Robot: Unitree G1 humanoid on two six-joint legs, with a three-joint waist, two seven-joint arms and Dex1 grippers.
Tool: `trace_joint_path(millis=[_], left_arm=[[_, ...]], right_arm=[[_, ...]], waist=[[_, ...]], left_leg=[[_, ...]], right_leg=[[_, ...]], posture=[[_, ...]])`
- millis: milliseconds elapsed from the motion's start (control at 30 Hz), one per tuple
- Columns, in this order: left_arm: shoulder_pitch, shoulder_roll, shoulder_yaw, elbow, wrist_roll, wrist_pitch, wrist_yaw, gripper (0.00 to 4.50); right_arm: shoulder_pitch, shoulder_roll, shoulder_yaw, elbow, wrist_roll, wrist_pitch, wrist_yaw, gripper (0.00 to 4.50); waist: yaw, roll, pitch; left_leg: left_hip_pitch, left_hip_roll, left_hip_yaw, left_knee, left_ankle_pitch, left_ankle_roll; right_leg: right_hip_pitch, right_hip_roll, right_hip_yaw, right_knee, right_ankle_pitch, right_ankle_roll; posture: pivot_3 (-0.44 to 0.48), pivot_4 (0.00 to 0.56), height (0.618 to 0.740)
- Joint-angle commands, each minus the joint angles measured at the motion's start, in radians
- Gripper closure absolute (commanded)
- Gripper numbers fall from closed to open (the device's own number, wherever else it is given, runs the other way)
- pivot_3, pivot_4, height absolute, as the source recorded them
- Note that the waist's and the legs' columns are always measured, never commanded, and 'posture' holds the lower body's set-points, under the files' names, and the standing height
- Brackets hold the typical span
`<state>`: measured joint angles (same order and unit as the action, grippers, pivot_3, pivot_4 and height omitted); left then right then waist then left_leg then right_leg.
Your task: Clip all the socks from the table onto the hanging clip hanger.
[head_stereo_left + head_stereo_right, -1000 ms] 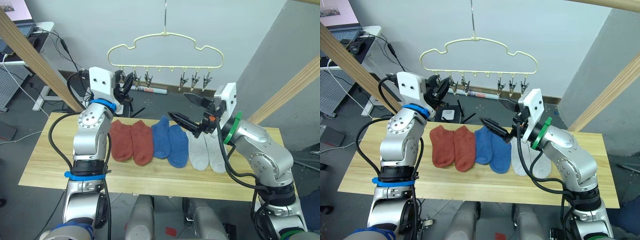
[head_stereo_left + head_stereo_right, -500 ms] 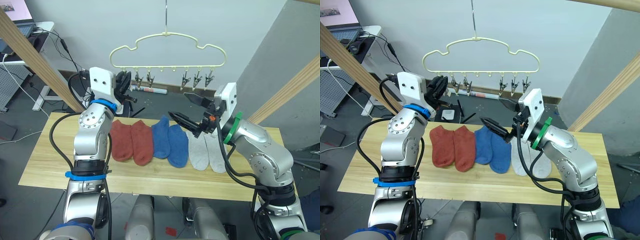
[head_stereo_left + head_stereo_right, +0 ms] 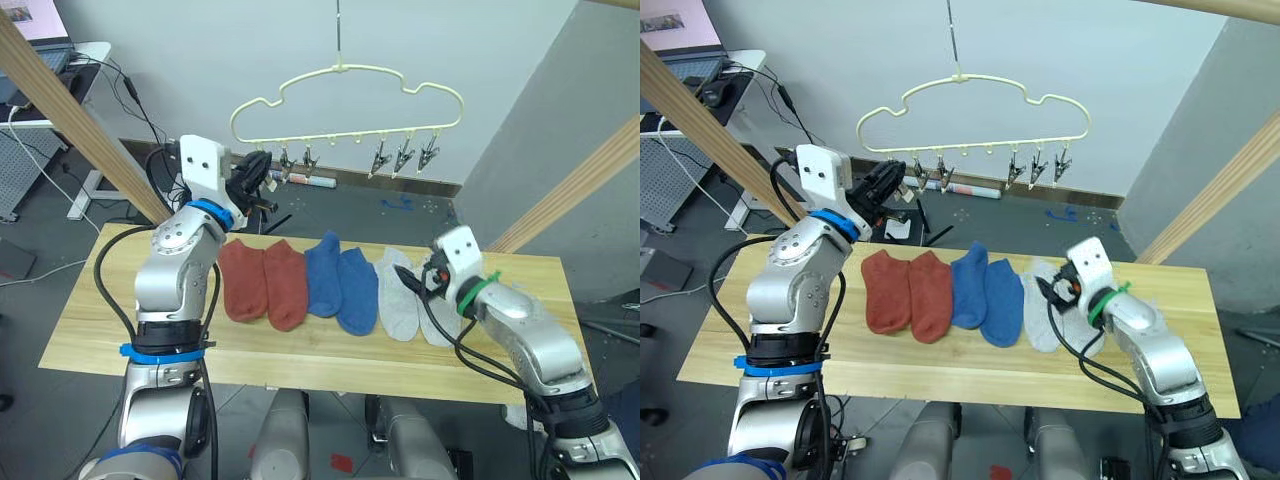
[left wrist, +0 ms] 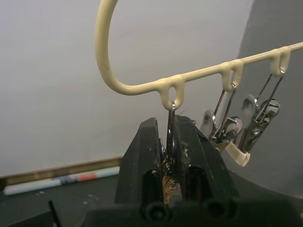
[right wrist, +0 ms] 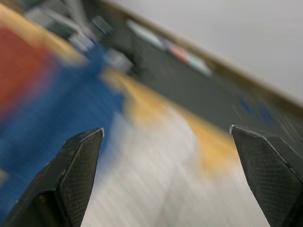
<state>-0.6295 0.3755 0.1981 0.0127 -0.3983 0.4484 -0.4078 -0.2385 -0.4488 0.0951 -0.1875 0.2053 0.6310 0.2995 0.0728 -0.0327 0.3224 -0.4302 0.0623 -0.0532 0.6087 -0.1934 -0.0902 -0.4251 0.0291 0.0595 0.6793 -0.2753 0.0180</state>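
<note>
Left gripper [image 3: 258,172], seen from the head cameras, is raised to the left end of the clip hanger [image 3: 345,92], which hangs by its hook above the far edge of the table [image 3: 90,310]; its fingers are pressed together on the end clip [image 4: 170,137]. Right gripper [image 3: 412,282] sits low over the light grey socks [image 3: 400,308] near the table's right part. Six socks lie side by side on the tabletop: rust-red pair [image 3: 263,285] at left, blue pair [image 3: 340,288] in the middle, grey pair at right, each touching its neighbour. Left wrist view: both black fingers [image 4: 139,165] clamp the metal clip hanging from the first loop of the pale-yellow wire, with further clips [image 4: 258,120] hanging along the bar beyond. Right wrist view: the two fingertips [image 5: 78,156] stand wide apart, holding nothing, above the grey fabric, with the blue and red socks off to one side; this view is blurred.
</note>
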Motion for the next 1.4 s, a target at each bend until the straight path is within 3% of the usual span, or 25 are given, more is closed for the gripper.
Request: trace_joint_path(millis=[33,200,467,567,933,1000,1067,1233,1400], left_arm=[[0.012,0.016,0.011,-0.044,-0.028,0.028,-0.016,4.44],[0.020,0.012,0.005,-0.048,-0.027,0.042,-0.015,4.44],[0.029,0.019,0.007,-0.061,-0.022,0.045,-0.016,4.44],[0.037,0.021,0.008,-0.071,-0.021,0.048,-0.013,4.44],[0.057,0.023,0.011,-0.088,-0.041,0.084,-0.014,4.44],[0.057,0.024,0.022,-0.089,-0.070,0.121,-0.021,4.44],[0.049,0.021,0.059,-0.079,-0.136,0.199,-0.011,4.44],[-0.022,-0.016,0.293,0.016,-0.493,0.568,0.116,4.44],[-0.065,-0.019,0.462,0.113,-0.793,0.789,0.261,4.44]], right_arm=[[0.004,0.008,-0.038,0.047,-0.040,-0.027,-0.032,0.00],[-0.022,0.047,-0.059,0.227,-0.057,-0.064,-0.037,0.00],[-0.043,0.062,-0.034,0.337,-0.102,-0.081,-0.010,0.00],[-0.027,0.061,-0.030,0.340,-0.106,-0.070,0.004,0.55],[0.020,0.053,-0.060,0.306,-0.096,-0.048,0.024,4.33],[0.029,0.041,-0.061,0.290,-0.100,-0.057,0.034,4.47],[0.036,0.013,-0.046,0.259,-0.115,-0.091,0.063,4.47],[0.038,-0.051,0.002,0.082,-0.082,-0.169,0.225,4.47],[-0.052,-0.009,0.043,-0.145,0.035,0.018,0.297,4.47]], waist=[[-0.007,0.000,0.001],[-0.009,0.000,0.001],[-0.018,0.000,0.001],[-0.018,0.000,0.001],[-0.016,0.000,0.000],[-0.016,0.000,0.000],[-0.016,0.000,0.000],[-0.029,0.000,0.000],[-0.052,0.000,0.001]], left_leg=[[0.000,0.000,0.000,0.000,0.000,0.000],[0.000,0.000,0.000,0.000,0.000,0.000],[0.000,0.000,0.000,0.000,0.000,0.000],[0.000,0.000,0.000,0.000,0.000,0.000],[0.001,-0.001,0.000,0.002,0.000,0.000],[0.002,-0.001,0.000,0.002,0.000,0.000],[0.002,-0.001,0.000,0.001,0.000,0.000],[0.002,0.000,0.001,0.002,0.000,0.000],[0.004,0.001,0.000,0.001,0.000,0.000]], right_leg=[[0.000,0.000,0.000,0.000,0.000,0.000],[0.000,0.000,0.000,0.000,0.000,0.000],[0.000,0.000,0.000,0.000,0.000,0.000],[0.000,0.000,0.001,0.000,0.000,0.001],[0.002,0.000,0.001,0.000,0.001,0.003],[0.003,0.000,0.001,0.000,0.002,0.003],[0.003,0.000,0.001,0.000,0.002,0.003],[0.003,0.000,0.001,0.001,0.001,0.003],[0.003,0.001,0.001,0.001,0.001,0.003]], posture=[[0.219,0.336,0.740],[0.215,0.335,0.740],[0.232,0.329,0.740],[0.237,0.326,0.740],[0.230,0.312,0.740],[0.230,0.311,0.740],[0.232,0.311,0.740],[0.230,0.312,0.740],[0.219,0.314,0.740]])
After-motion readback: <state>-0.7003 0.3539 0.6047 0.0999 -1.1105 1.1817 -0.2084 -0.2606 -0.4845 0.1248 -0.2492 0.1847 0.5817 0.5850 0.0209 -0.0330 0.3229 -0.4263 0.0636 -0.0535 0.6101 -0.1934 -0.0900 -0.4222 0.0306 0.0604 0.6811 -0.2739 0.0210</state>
